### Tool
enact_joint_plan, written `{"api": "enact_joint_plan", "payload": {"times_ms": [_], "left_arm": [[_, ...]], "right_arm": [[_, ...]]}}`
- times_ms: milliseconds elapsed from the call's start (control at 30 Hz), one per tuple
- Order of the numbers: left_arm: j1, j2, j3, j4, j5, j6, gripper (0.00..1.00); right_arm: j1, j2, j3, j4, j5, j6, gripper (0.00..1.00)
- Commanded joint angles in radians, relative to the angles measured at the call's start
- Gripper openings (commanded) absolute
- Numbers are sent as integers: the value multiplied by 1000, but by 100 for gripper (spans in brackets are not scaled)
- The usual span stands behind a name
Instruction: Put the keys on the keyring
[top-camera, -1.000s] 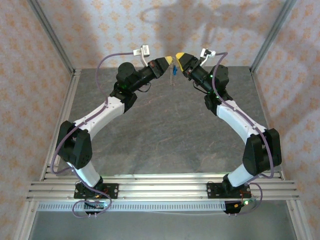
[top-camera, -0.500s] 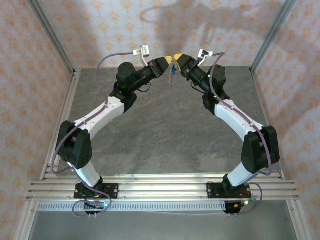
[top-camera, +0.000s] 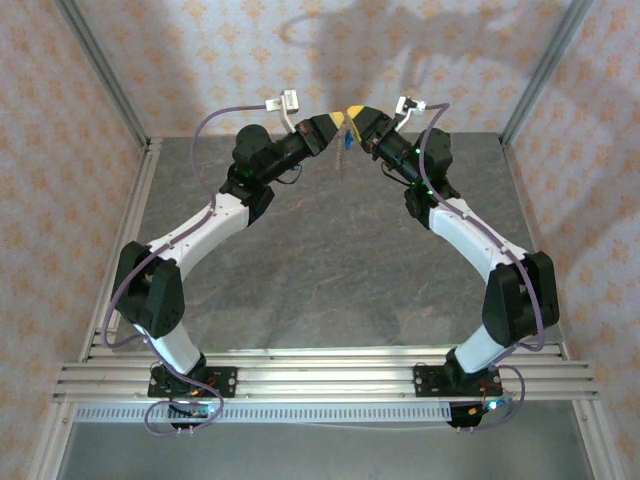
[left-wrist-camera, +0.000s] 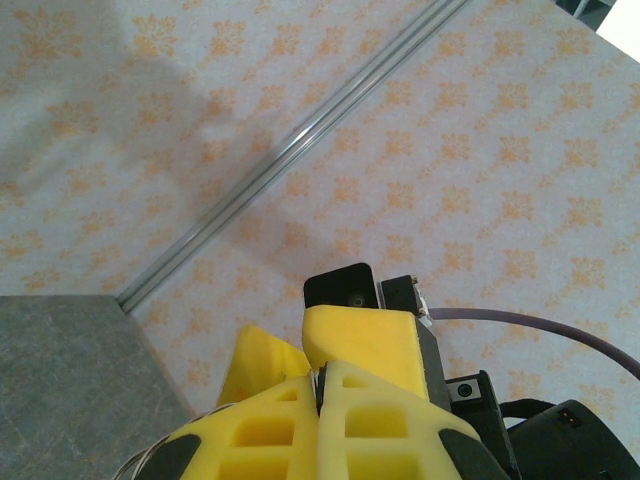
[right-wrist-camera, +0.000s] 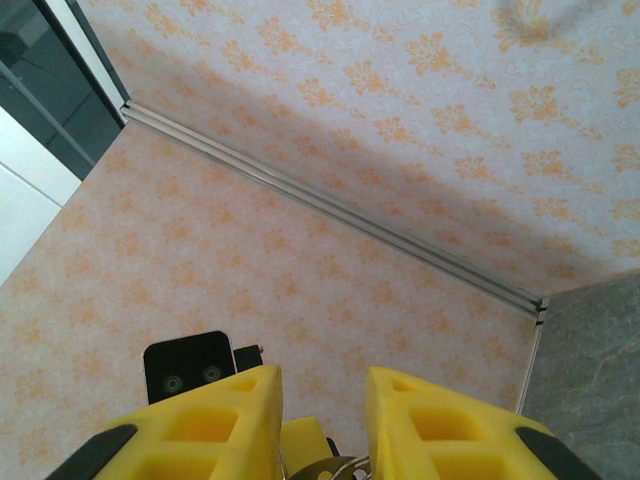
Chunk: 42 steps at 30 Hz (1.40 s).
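Note:
High above the table's far edge my two grippers meet tip to tip. My left gripper (top-camera: 335, 124) (left-wrist-camera: 322, 372) is shut, with a thin metal edge of the keyring pinched between its yellow fingers. My right gripper (top-camera: 355, 115) (right-wrist-camera: 322, 385) faces it, jaws a little apart; the silvery loop of the keyring (right-wrist-camera: 335, 468) spans the gap low between its fingers. A small blue key (top-camera: 346, 140) hangs just below the two tips. How the key hangs on the loop is too small to tell.
The grey table (top-camera: 330, 260) lies far below both grippers. Patterned walls (top-camera: 200, 60) close in the back and sides, with metal corner posts (top-camera: 100, 70). Cables (top-camera: 215, 120) loop off both wrists.
My right gripper has moved only a touch left, and its jaws have narrowed. The blue key shifted slightly left with them. The left arm has stayed in place.

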Motion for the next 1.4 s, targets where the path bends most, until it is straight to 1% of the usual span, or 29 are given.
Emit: {"api": "enact_joint_plan", "payload": {"times_ms": [0,167,633,1100,1367], "left_arm": [[-9,-8,6,43,-10,4,0],[-8,-10,8,40,-11,3,0],[-8,-21,6,27,-9,13,0],[-9,-11,18,25,-6,8,0],[-13,-6,24,21,-7,11,0]], "right_arm": [[13,-22,9,48,-10,-17,28],[13,-49,-28,64,41,-21,31],[13,-105,-110,158,106,-18,31],[27,-69,-51,126,34,-25,32],[46,-56,-33,90,20,-48,29]]}}
